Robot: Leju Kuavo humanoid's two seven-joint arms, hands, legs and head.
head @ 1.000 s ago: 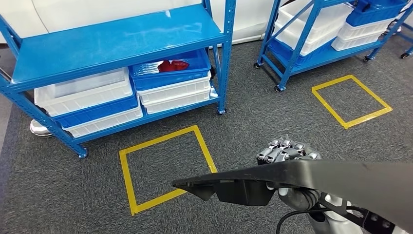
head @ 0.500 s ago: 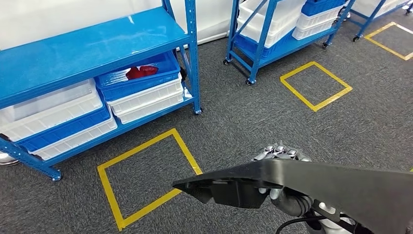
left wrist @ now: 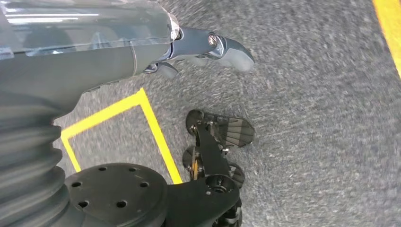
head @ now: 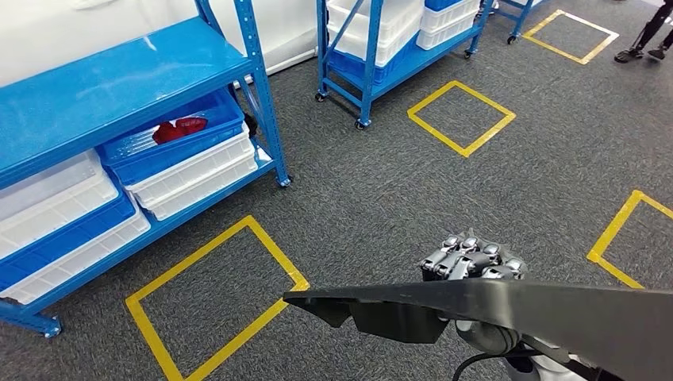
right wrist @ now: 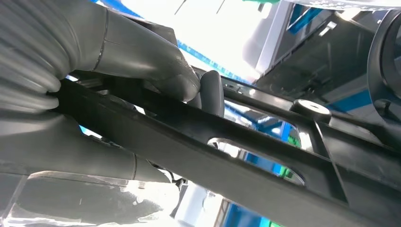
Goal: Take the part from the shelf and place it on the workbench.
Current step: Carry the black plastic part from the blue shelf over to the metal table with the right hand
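Right hand [head: 474,262] clamped on the long black part [head: 508,305], fingers [head: 464,252] curled over its far edge and thumb [right wrist: 156,61] pressed against the near side in the right wrist view, part running flat across the lower edge of the head view with its pointed end reaching out past the fingers toward the left. Held well above the grey carpet floor [head: 381,190], apart from everything on it. Ahead of the fingers and to their left, a yellow taped square [head: 214,298] on the carpet; beyond that, the blue shelf [head: 95,95] with stacked white and blue bins [head: 190,163] (something red [head: 176,129] lying in the top blue one, too small to identify). Farther ahead of the fingers, a second blue shelf on wheels [head: 369,59] carrying white bins, a second yellow square [head: 460,117] just beside it, another taped corner [head: 623,238] off to the right of the fingers. At the far right corner, a person's legs and shoes [head: 647,40]. Left hand [left wrist: 208,47] hanging over the carpet in the left wrist view, holding nothing, thumb [left wrist: 227,49] stretched out and the other fingers mostly hidden behind the wrist cover, so apart or together cannot be told. Below it, a yellow tape line [left wrist: 151,127] on the floor.
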